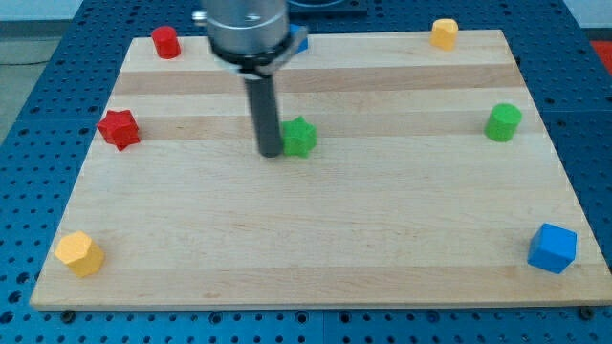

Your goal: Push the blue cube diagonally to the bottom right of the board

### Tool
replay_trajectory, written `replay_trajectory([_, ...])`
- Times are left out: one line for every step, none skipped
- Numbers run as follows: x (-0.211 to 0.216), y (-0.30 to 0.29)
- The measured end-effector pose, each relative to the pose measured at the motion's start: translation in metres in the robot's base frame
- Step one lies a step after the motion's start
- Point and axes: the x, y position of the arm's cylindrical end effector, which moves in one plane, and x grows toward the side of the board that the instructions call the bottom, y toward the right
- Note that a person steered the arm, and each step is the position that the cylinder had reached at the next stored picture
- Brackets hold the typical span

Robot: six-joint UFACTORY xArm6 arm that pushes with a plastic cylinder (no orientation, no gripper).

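The blue cube sits near the bottom right corner of the wooden board. My tip is on the board left of centre, far to the upper left of the cube. It stands right beside the left side of a green star block. A second blue block shows only as a sliver behind the arm at the view's top.
A red cylinder is at the top left, a red star at the left edge, a yellow hexagon block at the bottom left. A yellow block is at the top right, a green cylinder at the right.
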Motion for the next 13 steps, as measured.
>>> replay_trajectory([-0.010, 0.033])
replay_trajectory([-0.007, 0.018])
replay_trajectory([0.074, 0.012])
replay_trajectory([0.152, 0.091])
replay_trajectory([0.191, 0.155])
replay_trajectory([0.166, 0.126])
replay_trajectory([0.093, 0.163])
replay_trajectory([0.066, 0.298])
replay_trajectory([0.096, 0.386])
replay_trajectory([0.161, 0.350])
replay_trajectory([0.182, 0.287])
replay_trajectory([0.168, 0.253])
replay_trajectory([0.148, 0.298])
